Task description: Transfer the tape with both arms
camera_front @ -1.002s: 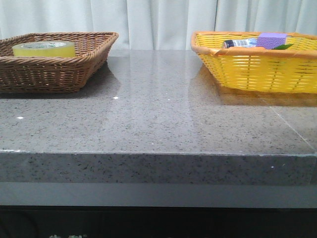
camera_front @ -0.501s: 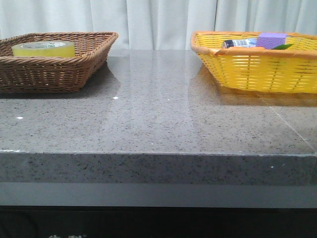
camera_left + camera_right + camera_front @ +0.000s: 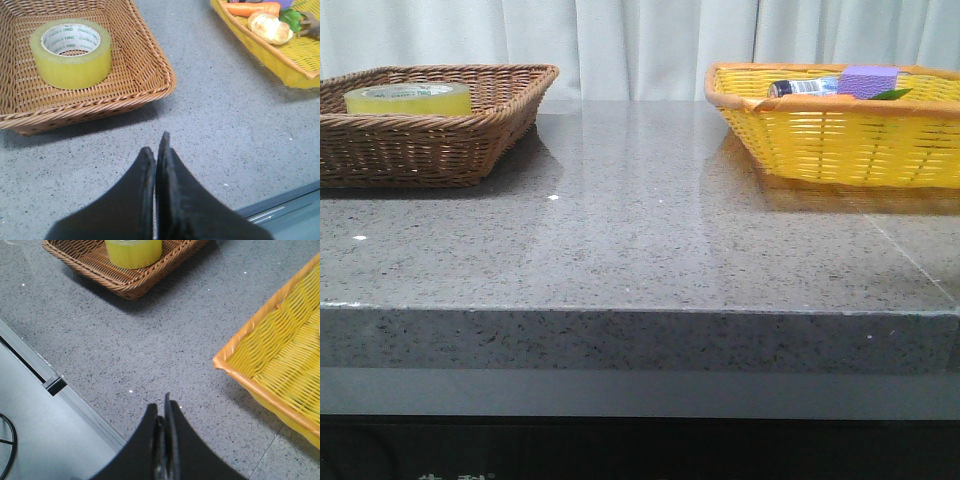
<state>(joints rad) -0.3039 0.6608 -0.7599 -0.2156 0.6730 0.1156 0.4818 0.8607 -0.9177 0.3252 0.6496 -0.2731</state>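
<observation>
The pale yellow tape (image 3: 408,98) lies flat in the brown wicker basket (image 3: 470,135) at the table's back left; it also shows as the tape (image 3: 71,53) in the left wrist view and the tape (image 3: 133,251) in the right wrist view. My left gripper (image 3: 156,145) hangs shut and empty above the grey tabletop, short of the brown basket (image 3: 150,75). Over the table's near edge my right gripper (image 3: 161,402) is shut too, with nothing in it. Neither arm appears in the front view.
A yellow basket (image 3: 840,140) stands at the back right, holding a purple block (image 3: 868,80) and a small bottle (image 3: 802,87). In the left wrist view a carrot (image 3: 252,8) and a bread roll (image 3: 270,28) lie in it. The table's front edge (image 3: 65,390) runs near the right gripper.
</observation>
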